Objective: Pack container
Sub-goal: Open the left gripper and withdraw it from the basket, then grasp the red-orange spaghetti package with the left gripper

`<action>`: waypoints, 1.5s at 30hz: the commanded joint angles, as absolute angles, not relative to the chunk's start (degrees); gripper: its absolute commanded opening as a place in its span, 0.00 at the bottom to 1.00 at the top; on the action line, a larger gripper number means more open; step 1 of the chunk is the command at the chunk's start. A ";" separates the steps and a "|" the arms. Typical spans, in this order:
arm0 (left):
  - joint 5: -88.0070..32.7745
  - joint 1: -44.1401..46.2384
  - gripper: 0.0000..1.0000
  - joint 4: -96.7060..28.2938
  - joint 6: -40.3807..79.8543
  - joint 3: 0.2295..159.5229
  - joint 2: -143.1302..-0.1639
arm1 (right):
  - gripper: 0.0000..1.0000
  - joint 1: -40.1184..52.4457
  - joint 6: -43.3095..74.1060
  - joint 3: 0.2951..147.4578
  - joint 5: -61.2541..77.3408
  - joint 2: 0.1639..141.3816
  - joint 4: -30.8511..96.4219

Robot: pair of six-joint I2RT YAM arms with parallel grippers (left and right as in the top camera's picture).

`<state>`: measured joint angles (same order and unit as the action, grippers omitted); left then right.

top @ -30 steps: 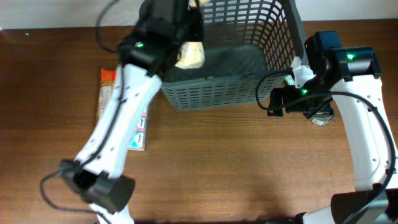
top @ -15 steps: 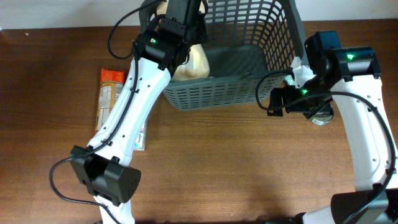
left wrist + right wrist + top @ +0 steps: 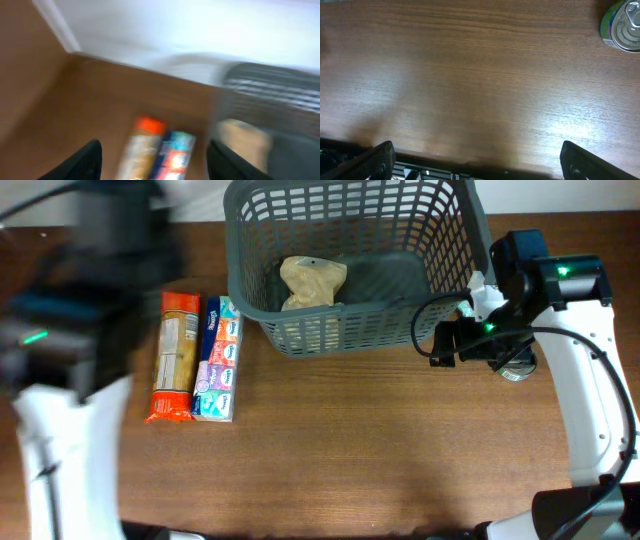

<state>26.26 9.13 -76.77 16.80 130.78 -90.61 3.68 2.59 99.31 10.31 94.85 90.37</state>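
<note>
Starting nearest the robot, the wooden counter [image 3: 350, 450] fills the foreground. The left arm [image 3: 60, 410] is a smeared white and black shape along its left side, and the right arm [image 3: 600, 410] stands sharp along its right. The right gripper [image 3: 477, 157] faces down over plain wood near the container's right front corner. In the right wrist view its two fingers sit at the lower corners of the frame, spread wide, with nothing between them. A silver tin can [image 3: 622, 25] stands upright on the counter just beside that arm, apart from the fingers. Farther in on the left, an orange packet [image 3: 175, 358] and a blue pack [image 3: 218, 360] lie flat side by side, their long edges touching, just left of the container. The left gripper [image 3: 156, 160] shows smeared in the overhead view and in a heavily blurred wrist view, yet in the latter both dark fingers can be made out at the lower left and lower right, wide apart and holding nothing, with the two packs and a corner of the container beyond them. Farthest back sits the container [image 3: 340, 330], a dark grey lattice-sided basket, upright on the counter at its far middle. A crumpled tan bag [image 3: 312, 280] lies inside on its bottom, towards the left front.
</note>
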 commanded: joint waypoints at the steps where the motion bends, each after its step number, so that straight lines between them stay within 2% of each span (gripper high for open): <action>1: 16.91 -0.21 0.59 -77.01 5.69 128.51 -91.92 | 0.99 3.73 2.33 99.26 10.96 95.26 90.35; 5: -2.76 -13.37 0.70 -71.13 -5.39 121.54 -91.90 | 0.99 3.73 2.33 99.26 10.96 95.26 90.35; 7: -5.96 -19.31 0.72 -67.05 -6.52 114.67 -91.90 | 0.99 3.73 2.33 99.26 10.96 95.26 90.35; 11: -5.96 -23.59 0.78 -59.07 -9.43 100.05 -91.90 | 0.99 3.73 2.33 99.26 10.96 95.26 90.35; 18: -6.24 -21.71 0.87 -39.75 -12.27 75.13 -91.92 | 0.99 3.73 2.33 99.26 10.96 95.26 90.35; 19: -6.24 -20.75 0.93 -34.98 -13.41 70.37 -91.92 | 0.99 3.73 2.33 99.26 10.96 95.26 90.35; 22: -5.56 -18.92 1.00 -26.89 -13.82 63.11 -91.92 | 0.99 3.73 2.33 99.26 10.96 95.26 90.35; 27: -5.65 -17.10 0.99 -14.92 -13.78 54.06 -92.05 | 0.99 3.73 2.33 99.26 10.96 95.26 90.35; 37: -9.56 -16.64 0.99 -7.42 -13.80 51.35 -100.66 | 0.99 3.73 2.33 99.26 10.96 95.26 90.37; 45: -9.89 -14.59 1.00 -6.15 -13.80 51.35 -103.90 | 0.99 3.73 2.33 99.26 10.96 95.26 90.35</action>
<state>-8.32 -15.35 -6.57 -12.88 51.86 -102.04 3.68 2.57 99.31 10.28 94.85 90.37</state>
